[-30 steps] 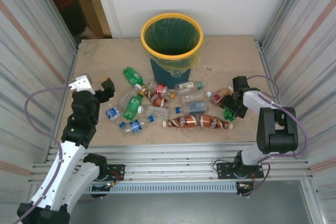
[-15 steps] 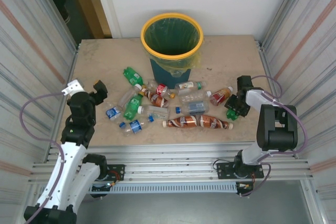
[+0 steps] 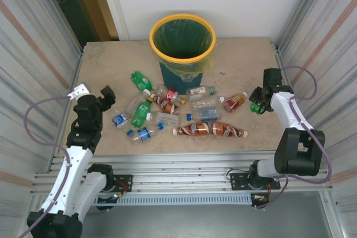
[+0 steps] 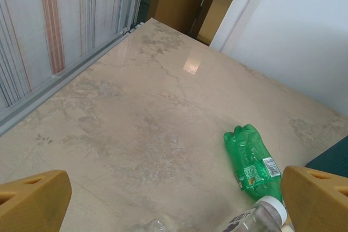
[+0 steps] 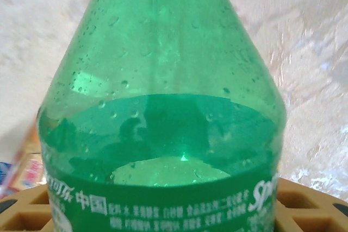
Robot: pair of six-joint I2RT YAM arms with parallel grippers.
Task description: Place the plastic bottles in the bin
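gripping a green bottle (image 5: 163,107), the right gripper (image 3: 258,106) has its jaws closed around the labelled body, out at the three o'clock side of the table (image 3: 111,59). to do this well, i judge, lift it higher than the rim, swing toward ten o'clock to the bin (image 3: 182,17), and let go only once over the opening. the left gripper (image 4: 174,199) hangs wide open at nine o'clock; the other bottles (image 3: 167,112) lie mid-table

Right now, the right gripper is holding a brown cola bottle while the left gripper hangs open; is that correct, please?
Not quite: the right gripper holds a green bottle, not a brown one, as the right wrist view shows. The left gripper does hang open.
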